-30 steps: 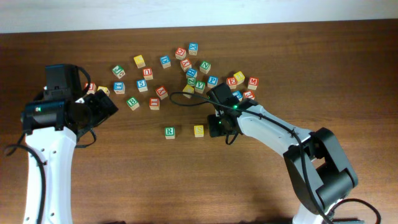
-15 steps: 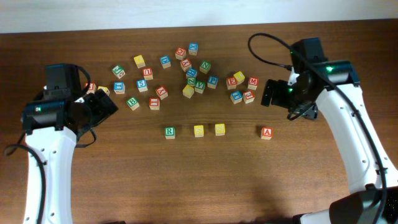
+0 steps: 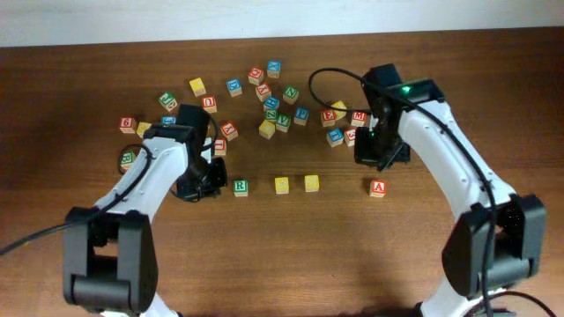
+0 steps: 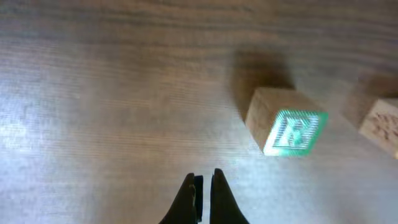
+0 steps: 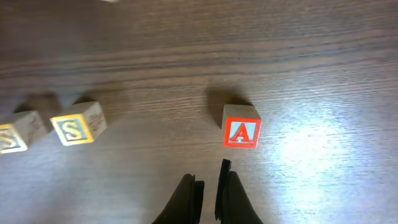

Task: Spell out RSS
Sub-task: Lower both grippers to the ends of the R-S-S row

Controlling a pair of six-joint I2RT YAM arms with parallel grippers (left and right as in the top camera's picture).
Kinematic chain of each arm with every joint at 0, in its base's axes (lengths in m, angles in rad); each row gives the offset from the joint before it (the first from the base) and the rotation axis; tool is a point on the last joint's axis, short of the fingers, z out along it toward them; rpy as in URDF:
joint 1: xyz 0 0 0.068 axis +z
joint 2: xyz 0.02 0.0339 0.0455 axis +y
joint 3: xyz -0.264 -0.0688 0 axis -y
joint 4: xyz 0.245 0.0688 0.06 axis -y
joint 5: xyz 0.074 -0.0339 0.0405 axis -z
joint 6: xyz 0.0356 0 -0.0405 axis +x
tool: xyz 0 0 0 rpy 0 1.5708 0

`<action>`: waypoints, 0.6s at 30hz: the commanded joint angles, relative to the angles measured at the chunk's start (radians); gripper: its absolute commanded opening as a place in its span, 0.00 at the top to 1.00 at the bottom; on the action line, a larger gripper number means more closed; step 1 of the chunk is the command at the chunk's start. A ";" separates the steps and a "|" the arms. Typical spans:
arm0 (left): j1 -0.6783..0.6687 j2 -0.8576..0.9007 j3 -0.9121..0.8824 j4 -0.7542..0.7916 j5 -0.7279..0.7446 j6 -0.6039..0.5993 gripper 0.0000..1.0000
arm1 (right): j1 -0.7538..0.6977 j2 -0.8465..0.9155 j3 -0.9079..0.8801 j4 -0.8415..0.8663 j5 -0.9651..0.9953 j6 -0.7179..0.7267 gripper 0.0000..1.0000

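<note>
Left hand [image 4: 200,182] up close: fingers pinched together on nothing, over the streaky dark wood-grain desk [image 4: 93,112]. Just past it sits the R cube [image 4: 291,130], pale wood, square-edged, green print. The right hand [image 5: 207,174] is likewise clenched and empty. Its camera reads a yellow-lettered S cube [image 5: 78,126], the second S cube [image 5: 12,137] at the frame edge, and a red A cube [image 5: 242,132]. Only overhead shows the line R, S, S mid-desk, with the loose cubes [image 3: 264,97] scattered beyond.
</note>
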 commanded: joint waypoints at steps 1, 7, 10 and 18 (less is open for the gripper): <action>0.000 0.077 -0.004 0.087 -0.016 0.016 1.00 | 0.001 0.068 0.003 0.026 -0.082 0.000 0.96; -0.044 0.165 -0.005 0.146 0.056 0.015 1.00 | 0.046 0.153 0.000 0.061 -0.117 0.000 0.96; -0.097 0.186 -0.005 0.157 0.078 -0.016 1.00 | 0.059 0.159 -0.048 0.106 -0.128 0.004 0.96; -0.137 0.193 -0.005 0.242 0.082 -0.031 1.00 | 0.060 0.159 -0.159 0.274 -0.200 0.000 0.96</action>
